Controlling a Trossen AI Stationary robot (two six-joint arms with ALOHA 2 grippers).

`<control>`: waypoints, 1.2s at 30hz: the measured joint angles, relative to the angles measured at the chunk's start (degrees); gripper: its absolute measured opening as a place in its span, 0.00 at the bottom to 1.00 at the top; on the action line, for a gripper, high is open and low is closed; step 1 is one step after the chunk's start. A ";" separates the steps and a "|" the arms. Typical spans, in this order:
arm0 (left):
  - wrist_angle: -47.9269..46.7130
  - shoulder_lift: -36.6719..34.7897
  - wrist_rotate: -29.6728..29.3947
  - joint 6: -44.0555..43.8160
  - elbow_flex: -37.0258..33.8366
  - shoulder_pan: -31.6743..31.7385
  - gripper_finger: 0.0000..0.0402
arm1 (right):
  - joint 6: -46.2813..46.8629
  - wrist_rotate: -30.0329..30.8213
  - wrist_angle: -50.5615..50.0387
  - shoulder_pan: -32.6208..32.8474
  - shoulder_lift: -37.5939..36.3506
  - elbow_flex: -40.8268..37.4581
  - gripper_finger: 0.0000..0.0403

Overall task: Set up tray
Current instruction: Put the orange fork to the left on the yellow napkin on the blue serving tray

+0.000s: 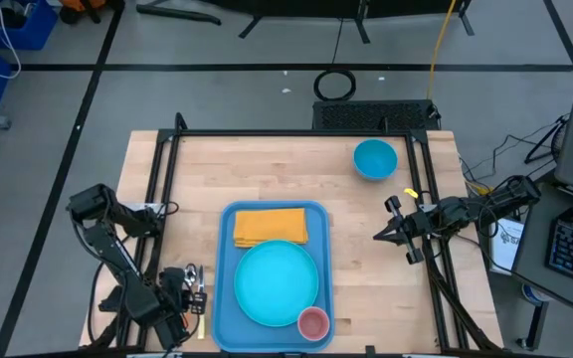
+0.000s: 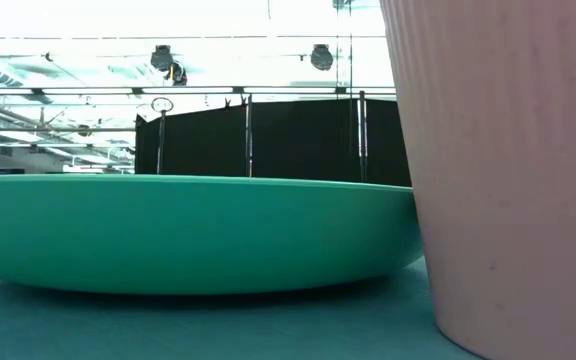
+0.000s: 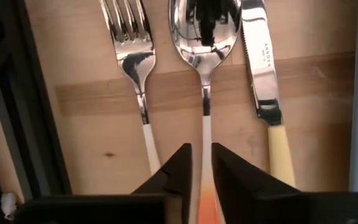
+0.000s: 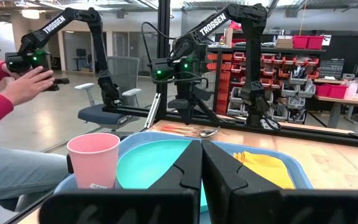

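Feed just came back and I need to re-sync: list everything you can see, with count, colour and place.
tray: 1, blue, table's front centre
plate: 1, turquoise, on tray
napkin: 1, yellow, on tray behind plate
cup: 1, pink, tray's front right corner
bowl: 1, blue, table's back right
fork, spoon, knife: 1 each, silver, pale handles, left of tray
person's hand: 1, red sleeve, beyond table
left gripper: slightly parted, astride spoon handle
right gripper: shut, right of tray

Bright overhead light; low view backlit, pink cup (image 2: 503,170) blurred.
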 joint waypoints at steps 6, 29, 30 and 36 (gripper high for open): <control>-0.49 0.00 3.14 -1.16 0.00 -1.03 0.32 | 0.00 0.02 0.00 -0.02 -0.02 0.00 0.00; 0.72 0.56 7.68 -0.97 -3.68 -0.60 0.41 | 0.00 0.00 0.00 -0.02 -0.02 0.00 0.00; 0.74 0.59 8.29 -0.91 -3.69 -0.58 0.41 | 0.00 0.02 0.00 -0.02 -0.01 0.00 0.00; 0.56 0.59 9.14 -0.88 -3.67 -0.39 0.41 | 0.00 0.02 0.02 0.00 0.00 0.00 0.00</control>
